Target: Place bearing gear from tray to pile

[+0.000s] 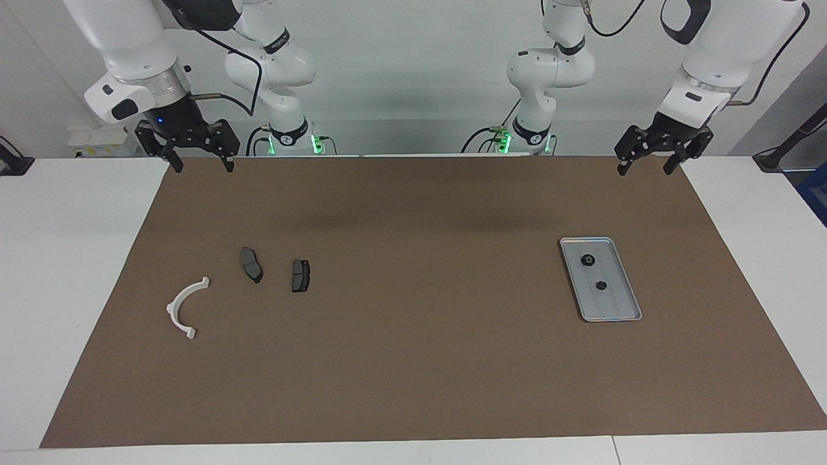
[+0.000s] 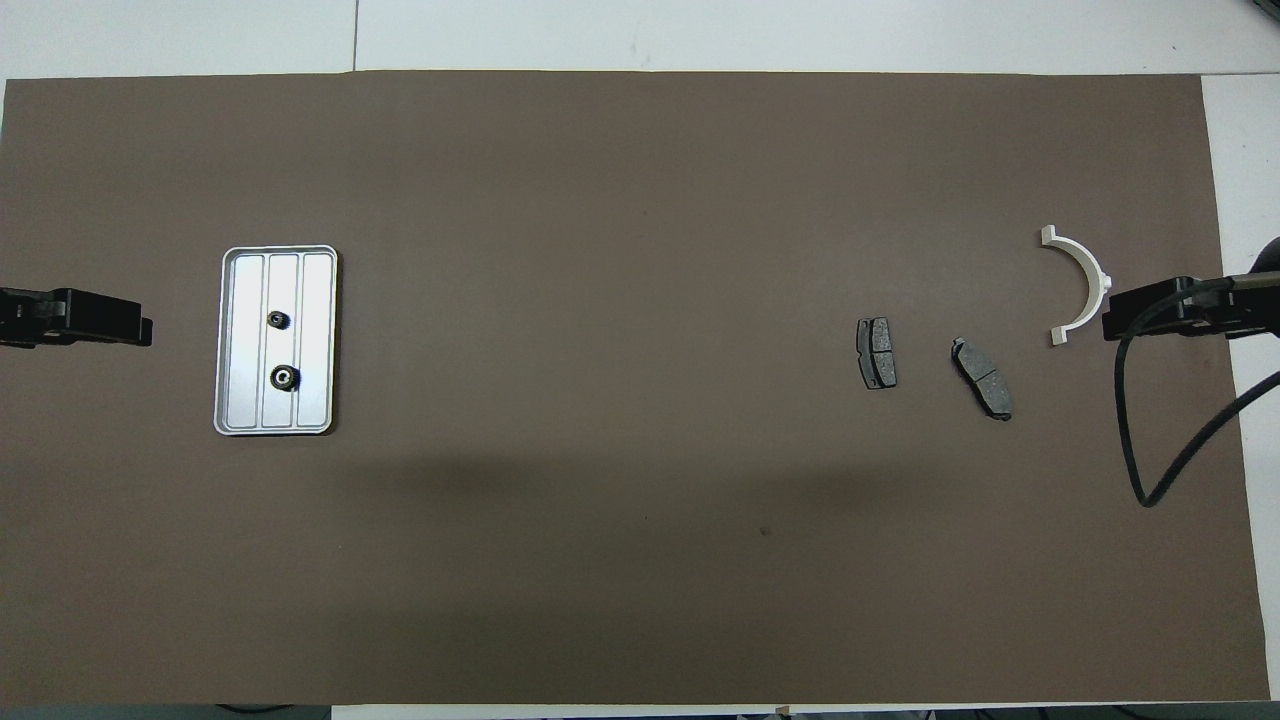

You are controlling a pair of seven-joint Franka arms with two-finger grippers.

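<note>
The silver-grey tray [image 1: 617, 305] lies on the brown mat toward the left arm's end; it also shows in the overhead view [image 2: 315, 340]. Two small dark bearing gears lie in it, one nearer to the robots [image 1: 588, 260] [image 2: 285, 377] and one farther [image 1: 600, 285] [image 2: 279, 319]. The pile lies toward the right arm's end: a white arc [image 1: 184, 307] [image 2: 1082, 282] and two dark brake pads [image 1: 251, 264] [image 1: 300, 276]. My left gripper [image 1: 645, 169] [image 2: 130, 328] hangs open and empty over the mat's edge by the robots. My right gripper [image 1: 201, 166] [image 2: 1115, 315] hangs open and empty over the mat's other corner by the robots.
The brown mat [image 1: 413, 361] covers most of the white table [image 1: 71, 258]. A black cable [image 2: 1150, 440] loops from the right arm over the mat's end near the arc.
</note>
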